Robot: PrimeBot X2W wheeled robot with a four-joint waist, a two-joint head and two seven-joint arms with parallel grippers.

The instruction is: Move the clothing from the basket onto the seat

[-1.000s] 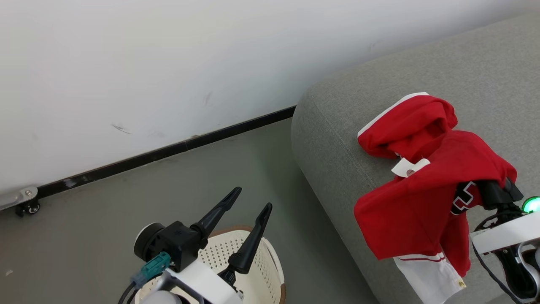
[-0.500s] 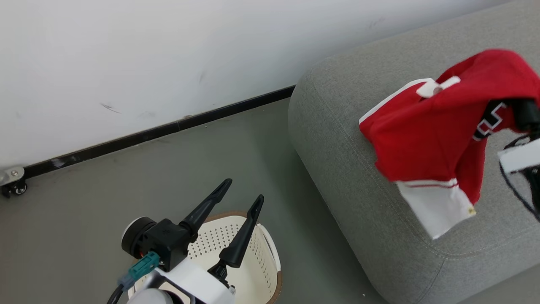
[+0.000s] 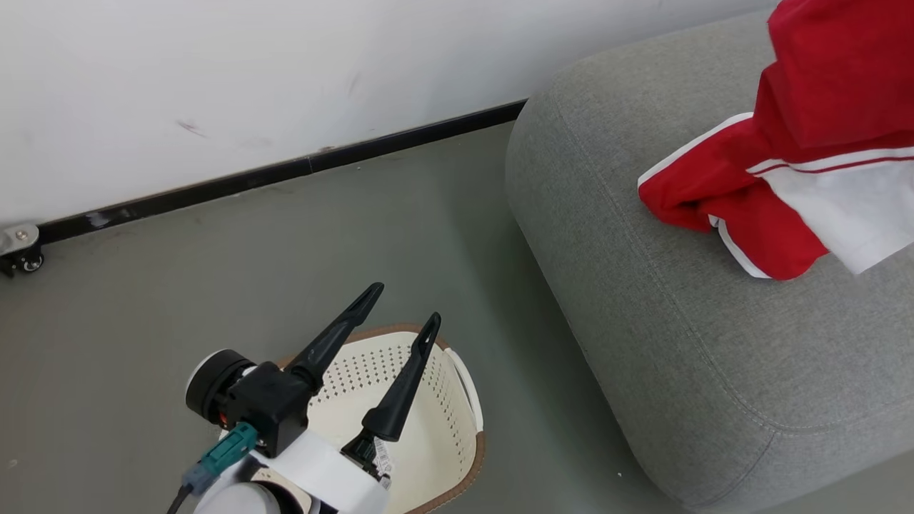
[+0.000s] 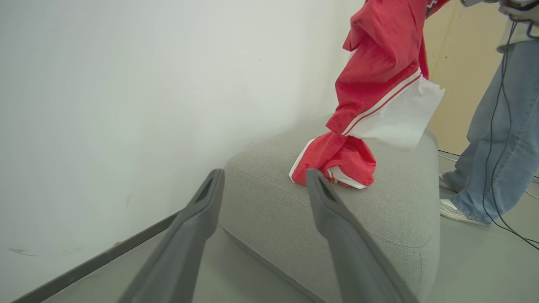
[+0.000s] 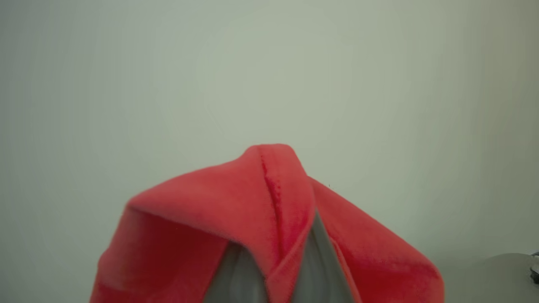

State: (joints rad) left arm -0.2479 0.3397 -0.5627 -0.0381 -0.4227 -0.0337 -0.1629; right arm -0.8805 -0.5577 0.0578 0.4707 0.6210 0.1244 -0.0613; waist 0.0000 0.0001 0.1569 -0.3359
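Holding a red garment [image 4: 379,63] high over the seat [image 3: 678,343], the right claw [image 5: 276,261] pinches its fabric, likely to drape it.
Left claw [image 3: 404,303] hangs spread above the basket [image 3: 457,400], idle.

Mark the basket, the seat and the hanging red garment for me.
basket [image 3: 439,421]: head view, perforated inner right wall.
seat [image 3: 643,343]: head view, bare grey top.
hanging red garment [image 4: 379,54]: left wrist view, red upper fold.
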